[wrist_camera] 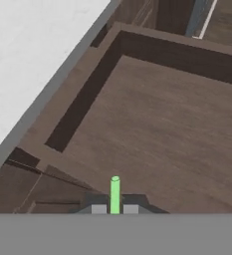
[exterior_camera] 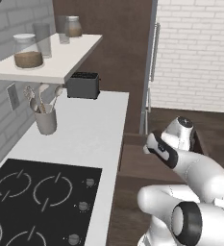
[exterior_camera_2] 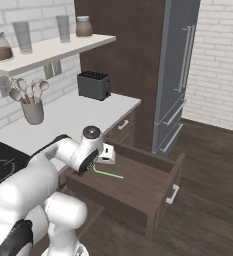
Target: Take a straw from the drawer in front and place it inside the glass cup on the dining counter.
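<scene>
The drawer stands pulled open below the white worktop, and its dark-brown floor is bare. My gripper hangs over the drawer's left part, shut on the straw. The thin light-green stick juts out sideways over the drawer floor. In the hand view the straw rises between the two fingertips of the gripper. The glass cup and the dining counter are out of view.
The white worktop carries a black hob, a grey utensil holder and a black toaster. A shelf with jars and tall glasses hangs above. A grey fridge stands to the right, with dark wooden floor beyond the drawer.
</scene>
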